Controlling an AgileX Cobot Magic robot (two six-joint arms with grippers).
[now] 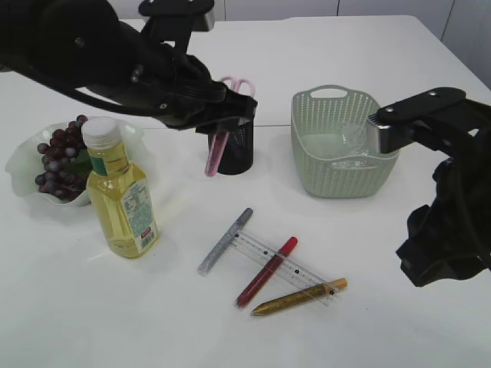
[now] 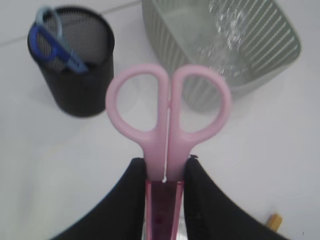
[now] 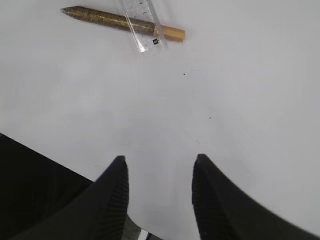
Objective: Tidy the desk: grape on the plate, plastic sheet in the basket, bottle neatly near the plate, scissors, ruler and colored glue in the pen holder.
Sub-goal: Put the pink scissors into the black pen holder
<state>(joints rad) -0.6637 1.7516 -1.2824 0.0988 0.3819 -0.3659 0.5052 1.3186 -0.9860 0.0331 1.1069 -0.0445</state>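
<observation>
- Three jobs look done: purple grapes (image 1: pixel 57 157) on the white plate (image 1: pixel 19 165) at left, crinkled clear plastic sheet (image 1: pixel 354 136) in the green basket (image 1: pixel 337 180), yellow bottle (image 1: pixel 121 192) beside the plate.
- Left gripper (image 2: pixel 165 172) pinches pink-handled scissors (image 2: pixel 168 107) by the black mesh pen holder (image 1: pixel 234 149), upper centre.
- Clear ruler (image 1: pixel 280 264) and three glue sticks (image 1: pixel 267 270) remain; right gripper (image 3: pixel 159 187) fingers spread, empty.

Grapes (image 1: pixel 57 157) on plate (image 1: pixel 23 165), bottle (image 1: pixel 123 195) beside.

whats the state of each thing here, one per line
left gripper: shut on pink scissors
pink scissors: held, blades shut, above the table
right gripper: open, empty
bottle: upright, capped
grapes: on the plate
basket: holds plastic sheet
pen holder: holds blue scissors
ruler: flat on table
</observation>
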